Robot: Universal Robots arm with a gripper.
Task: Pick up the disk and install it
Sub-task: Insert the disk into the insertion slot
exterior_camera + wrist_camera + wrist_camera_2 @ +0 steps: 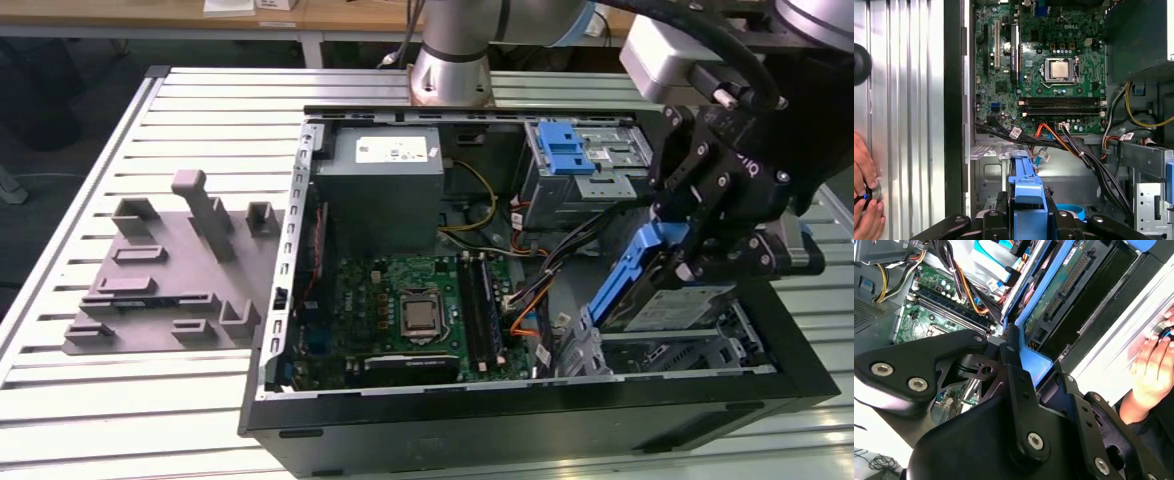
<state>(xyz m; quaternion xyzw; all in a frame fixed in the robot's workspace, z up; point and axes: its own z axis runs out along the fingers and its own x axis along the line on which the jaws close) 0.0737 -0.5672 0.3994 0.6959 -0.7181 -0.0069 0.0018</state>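
The disk (671, 303) is a silver drive with blue rails. It hangs tilted on edge over the open computer case, at the exterior view's right. My gripper (705, 262) is shut on it from above. In both wrist views the black fingers (1002, 212) clamp the blue rail (1026, 186) from either side. The second wrist view shows the disk's green underside and connector (1061, 287) beyond the gripper (1031, 367). Below the disk lies a silver drive bay (663, 357) in the case's near right corner.
The black case (534, 420) holds a green motherboard (407, 315), a grey power supply box (387, 165), a cage with a blue latch (577, 155) and loose cables (534, 300). A grey fixture (174, 270) sits at the exterior view's left. A person's hand (1151, 365) rests on the slatted table.
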